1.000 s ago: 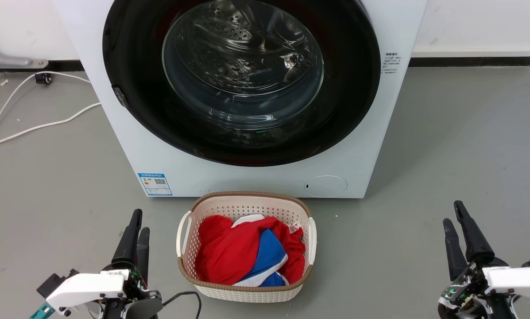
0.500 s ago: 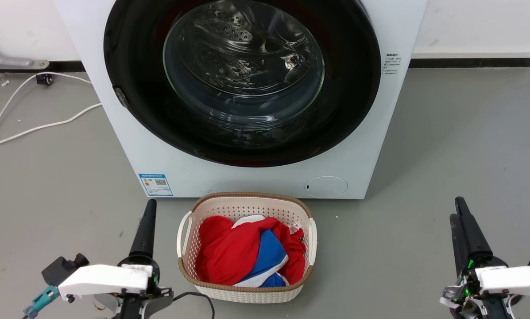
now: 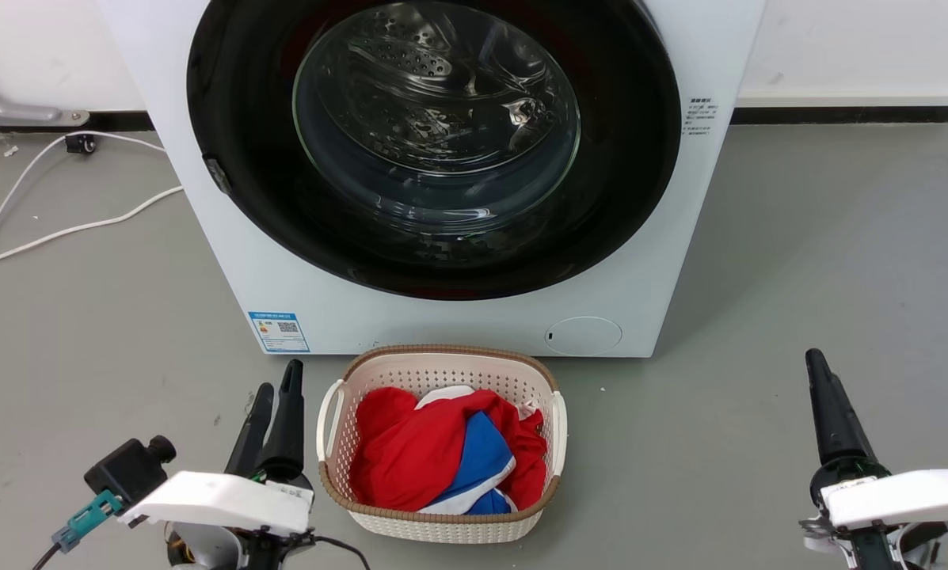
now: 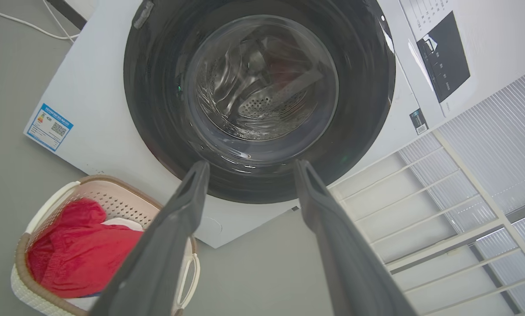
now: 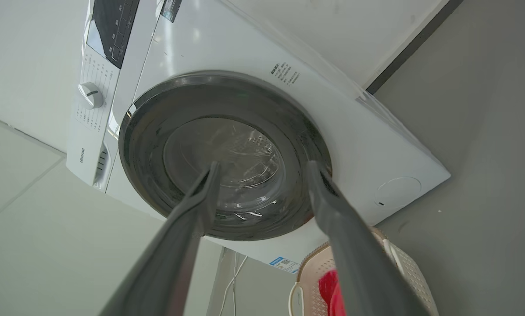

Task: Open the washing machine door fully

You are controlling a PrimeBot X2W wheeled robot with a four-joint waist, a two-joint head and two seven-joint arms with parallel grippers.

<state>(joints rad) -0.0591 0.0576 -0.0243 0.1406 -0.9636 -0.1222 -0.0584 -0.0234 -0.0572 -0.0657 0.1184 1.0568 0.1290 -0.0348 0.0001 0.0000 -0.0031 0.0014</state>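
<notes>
The white washing machine [image 3: 442, 324] stands straight ahead on the grey floor. The washing machine door [image 3: 434, 134], a glossy black ring around a clear glass bowl, lies flush against the front, with a small latch [image 3: 216, 174] on its left rim. My left gripper [image 3: 278, 384] is low at the left, just beside the basket, well short of the door. The right gripper [image 3: 816, 360] sits low at the right, seen edge-on. The left wrist view has the door [image 4: 262, 79] beyond my open left gripper [image 4: 250, 163]. In the right wrist view my open right gripper [image 5: 263, 163] frames the door [image 5: 223, 145].
A cream laundry basket [image 3: 442, 352] with red and blue clothes sits on the floor right before the machine, between my arms. White cables [image 3: 62, 229] trail over the floor at the left. Bare grey floor [image 3: 822, 237] spreads to the right of the machine.
My left gripper has moved right and forward, close to the basket's left handle, and both its fingers show again. The right gripper has turned edge-on. The door has not moved.
</notes>
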